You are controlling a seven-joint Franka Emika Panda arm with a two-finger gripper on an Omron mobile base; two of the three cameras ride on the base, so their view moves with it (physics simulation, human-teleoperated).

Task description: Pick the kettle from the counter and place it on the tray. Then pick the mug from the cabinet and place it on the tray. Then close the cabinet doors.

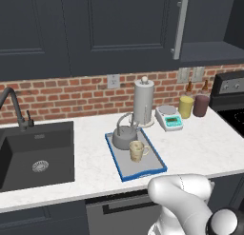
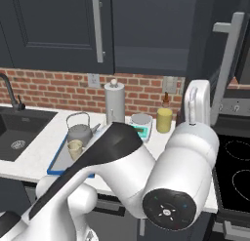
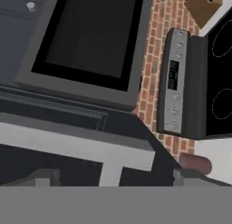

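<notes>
The gripper [image 3: 111, 175], fingers spread and empty, hovers at the silver bar handle [image 3: 77, 148] of the open cabinet door [image 2: 205, 64], apparently to push it shut, though contact is unclear. Below on the counter [image 1: 200, 143], the kettle [image 1: 125, 136] and mug [image 1: 137, 151] already stand on the tray [image 1: 143, 172].

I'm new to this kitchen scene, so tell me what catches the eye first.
The blue-rimmed tray on the white counter stands out, with the grey kettle and the cream mug already on it, just right of the black sink. Up at the right, a dark cabinet door stands open, its silver bar handle right in front of the claw's camera.
</notes>
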